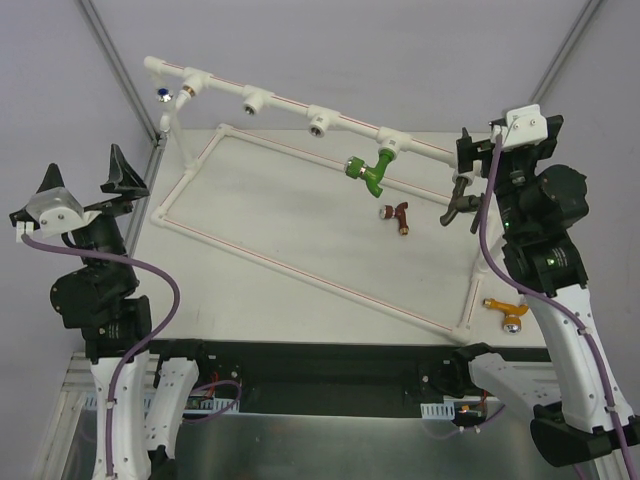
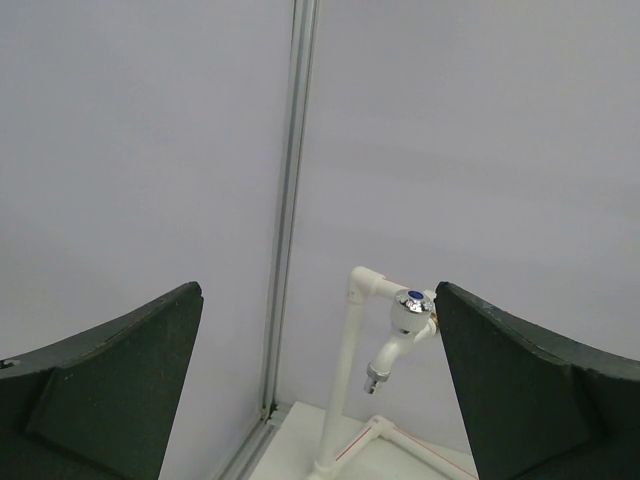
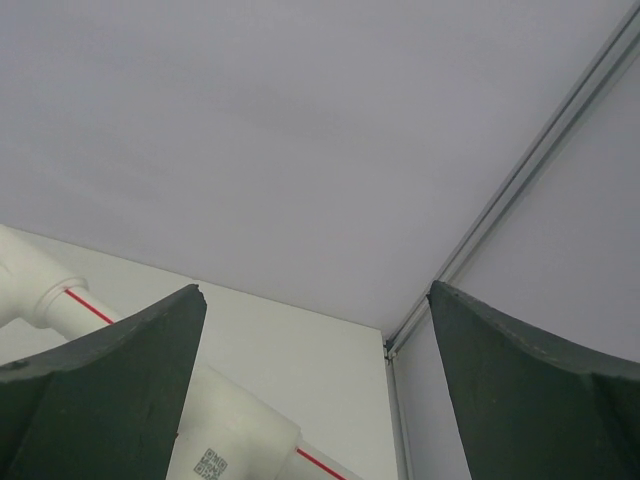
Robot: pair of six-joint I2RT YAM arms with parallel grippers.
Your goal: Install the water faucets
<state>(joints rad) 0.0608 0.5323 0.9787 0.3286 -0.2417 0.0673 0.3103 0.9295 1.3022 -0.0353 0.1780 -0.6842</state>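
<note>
Our left pincer (image 1: 88, 172) stands wide and empty; the white faucet (image 2: 405, 335) sits on the pipe (image 2: 350, 360) ahead of it. Well to its right we see the green faucet (image 1: 365, 172) and the dark red faucet (image 1: 398, 215). Our right pincer (image 3: 316, 289) gapes empty too, the orange faucet (image 1: 508, 312) lying behind it. We judge these light, stiff and slick: grip the body, threads free.

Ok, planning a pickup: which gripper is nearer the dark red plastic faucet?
Right. The right gripper hovers right of the dark red faucet; the left gripper sits far left.
</note>
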